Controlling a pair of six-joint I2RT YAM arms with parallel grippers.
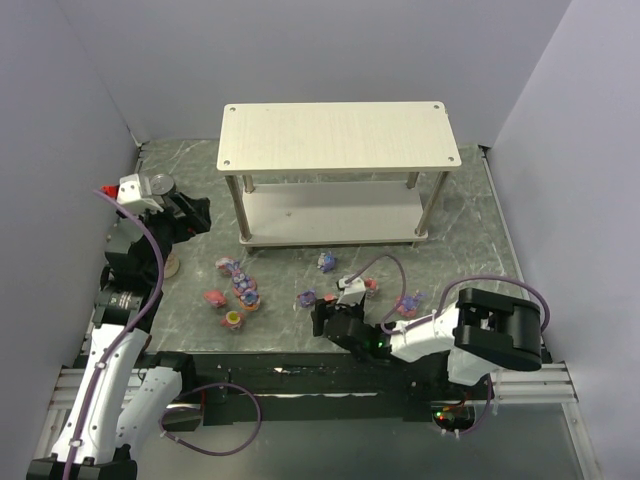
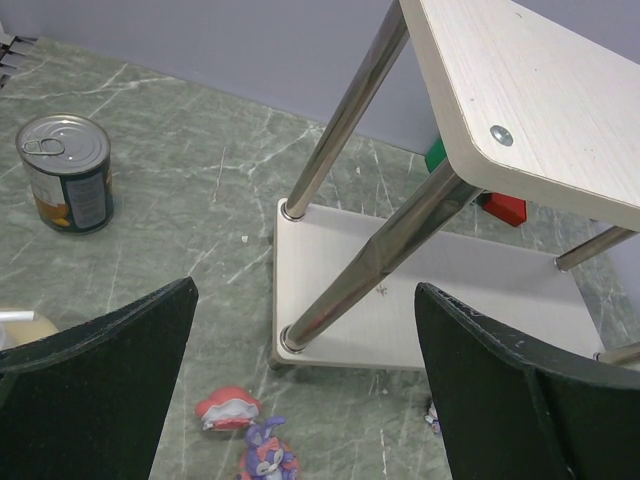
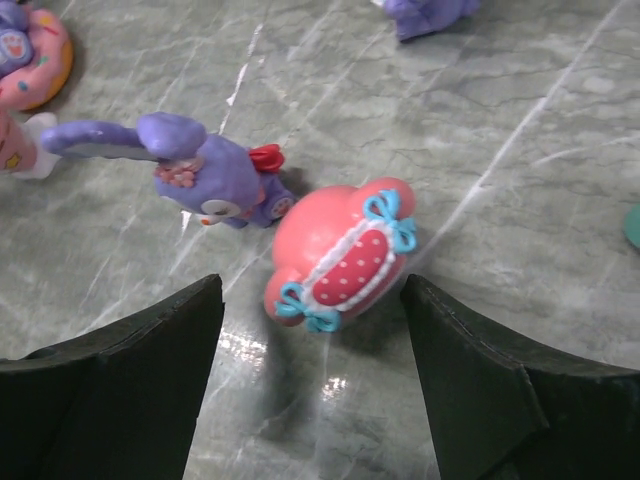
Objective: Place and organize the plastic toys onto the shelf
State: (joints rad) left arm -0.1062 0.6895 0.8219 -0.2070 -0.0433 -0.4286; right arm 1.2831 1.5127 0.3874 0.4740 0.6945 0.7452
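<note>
The shelf (image 1: 338, 136) stands far and central on the marbled table (image 1: 470, 245), and the plastic toys (image 1: 240, 292) lie scattered on the tabletop just near of it. The right gripper (image 3: 312, 290), jaws apart, hangs over a pink toy (image 3: 345, 255) lying beside a purple rabbit-eared toy (image 3: 215, 175). The left gripper (image 2: 305, 292), also spread, faces the shelf's left posts, with a tin can (image 2: 68, 172) further left. Only its camera shows a red piece (image 2: 505, 208) under the top board.

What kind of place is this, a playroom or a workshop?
Most likely a robot test bench in a lab. Two robot arms are bolted at the table edge, plain walls box it in, and the shelf, toys and tin can look like staged practice props.
</note>
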